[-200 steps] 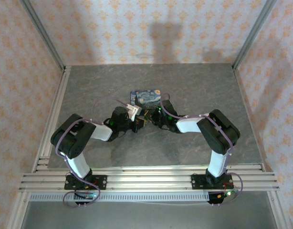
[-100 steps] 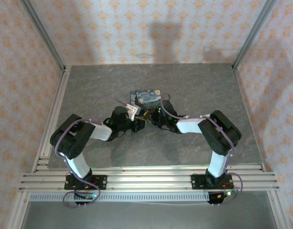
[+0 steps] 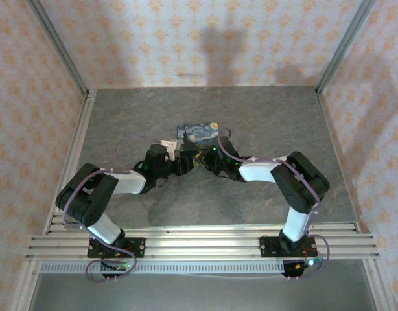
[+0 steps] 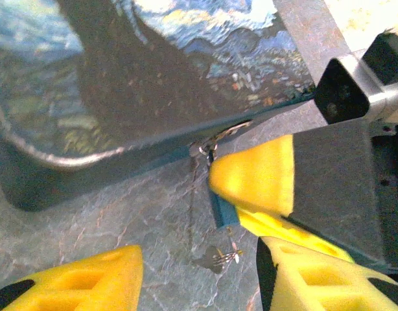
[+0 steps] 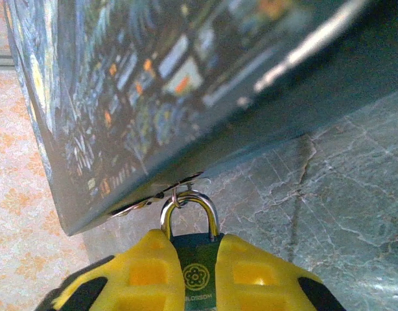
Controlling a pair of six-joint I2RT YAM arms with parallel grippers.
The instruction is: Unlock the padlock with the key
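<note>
Pinching padlock (image 5: 198,275) between right fingers (image 5: 137,275), steadying it for keying, hooked above through box (image 5: 153,78) hasp (image 5: 155,197); left fingers (image 4: 82,282) spread.

1. Top view looks down from high behind the arm bases (image 3: 115,246), taking in the whole bench (image 3: 270,116) and the box (image 3: 199,131) at mid-bench.
2. Left wrist view sits low and very close, facing the box's near edge.
3. Right wrist view, equally close, shares that edge and the padlock (image 5: 198,269).

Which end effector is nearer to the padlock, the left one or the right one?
Right. The right end effector clamps the padlock body; the left end effector is open just short of it.
</note>
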